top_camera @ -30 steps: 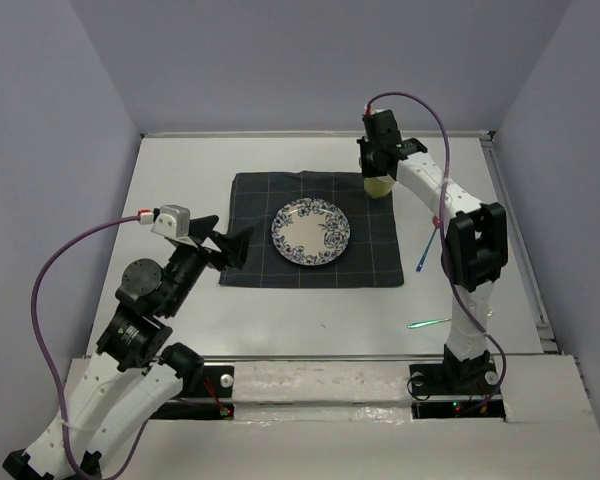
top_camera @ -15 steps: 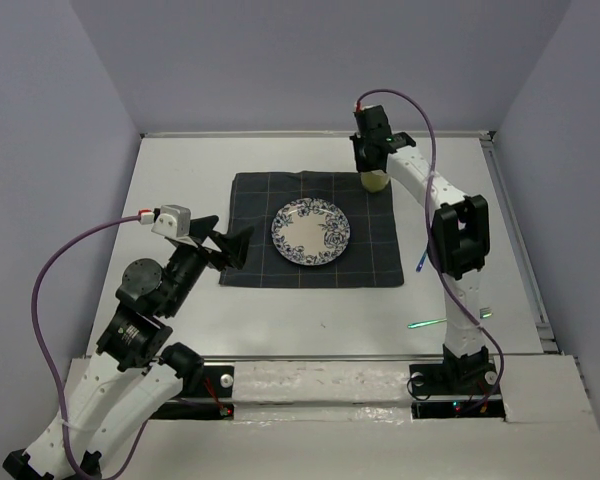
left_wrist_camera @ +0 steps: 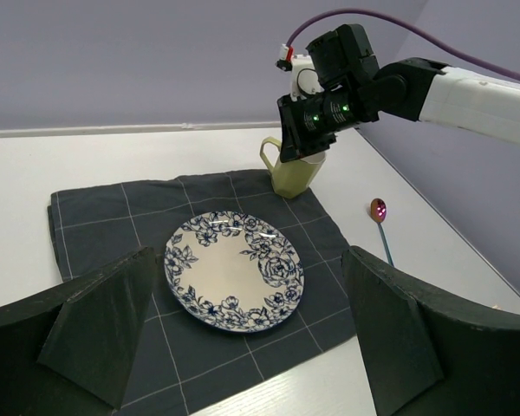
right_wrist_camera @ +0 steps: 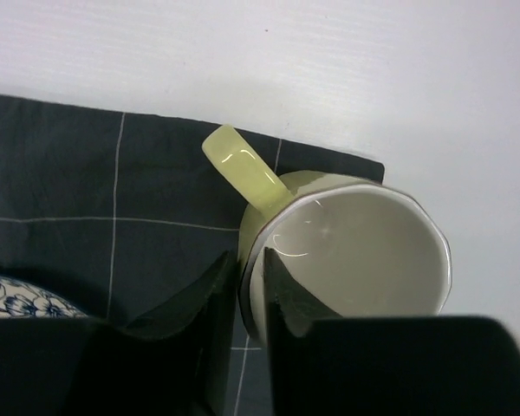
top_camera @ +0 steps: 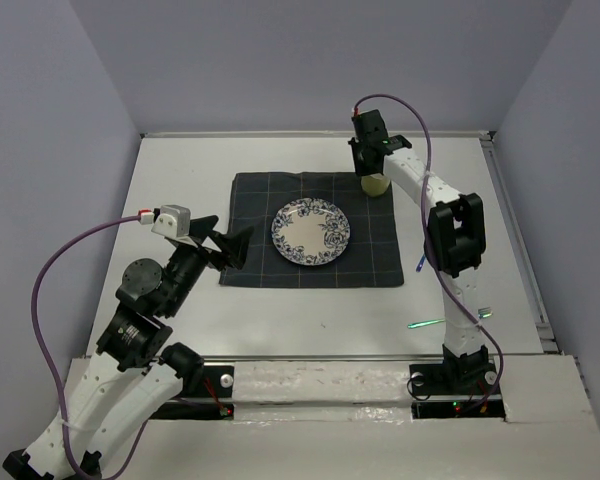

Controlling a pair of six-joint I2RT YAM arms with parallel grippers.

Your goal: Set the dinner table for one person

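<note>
Table fills your top view as a broad white surface. On its middle lies a dark checked placemat with a blue-flowered plate at its centre. Your right gripper reaches to the placemat's far right corner, where it is pinched narrowly on the wall of a pale yellow-green mug. One finger sits inside the rim and the other outside, just beside the handle, which sticks out over the cloth. The mug stands upright with its mouth up, and you cannot tell from these views whether its base touches the cloth. Your left gripper hangs above the placemat's left edge, its fingers spread wide with nothing between them, facing the plate. To the right of the placemat, on the bare table, lies a spoon with a pinkish bowl and a blue handle, apart from the cloth. Nearer the right arm's base lies a thin green utensil, too small for you to identify.
</note>
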